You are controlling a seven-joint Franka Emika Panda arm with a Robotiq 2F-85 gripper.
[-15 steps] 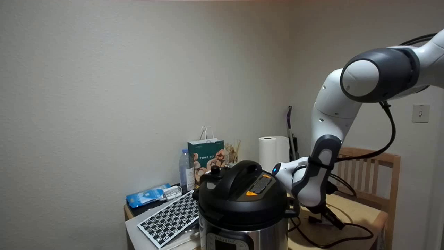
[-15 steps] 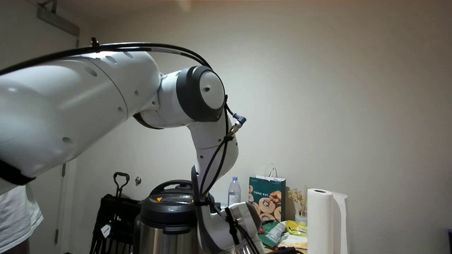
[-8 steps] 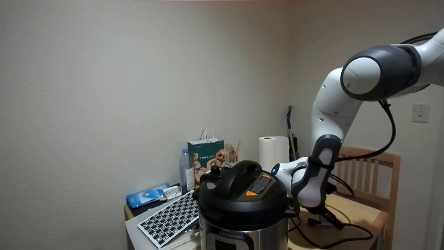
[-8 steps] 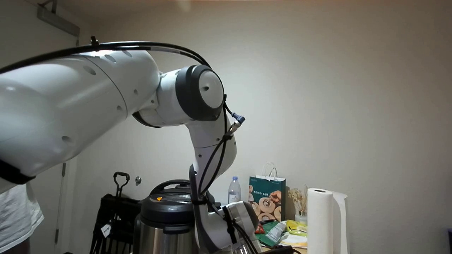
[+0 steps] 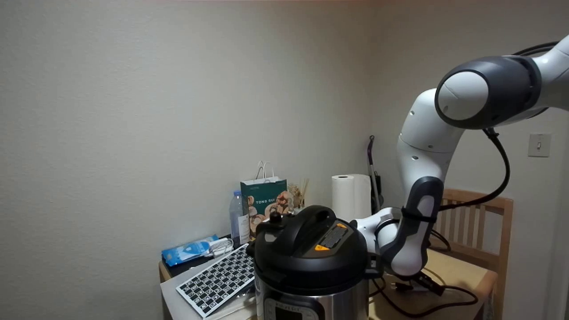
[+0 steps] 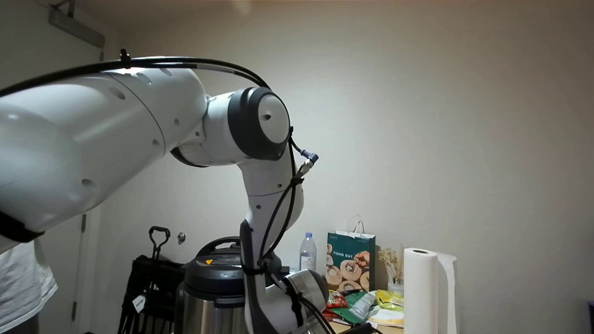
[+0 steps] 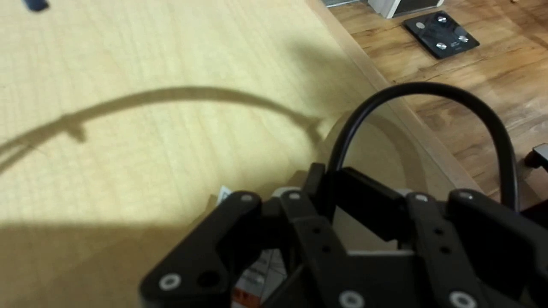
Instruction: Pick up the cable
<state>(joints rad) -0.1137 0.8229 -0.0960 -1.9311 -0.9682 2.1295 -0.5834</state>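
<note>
White arm [image 5: 424,153] in downward crook, tool [image 7: 329,177] tight on cable [image 7: 421,88]

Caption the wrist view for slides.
Black jointed pincer shut on a slim, arching black cable above a pale wooden tabletop.

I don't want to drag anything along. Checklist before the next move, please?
1. Gripper shut on the cable: ok, it passes between the jaws.
2. Whole cable in sight: not ok, part runs behind the cooker.
3. Arm clear of the cooker: cannot tell, they overlap in both exterior views.
4. Cable within the table edge: cannot tell, its loop crosses the edge in the wrist view.
5. Paper towels upright: ok.
</note>
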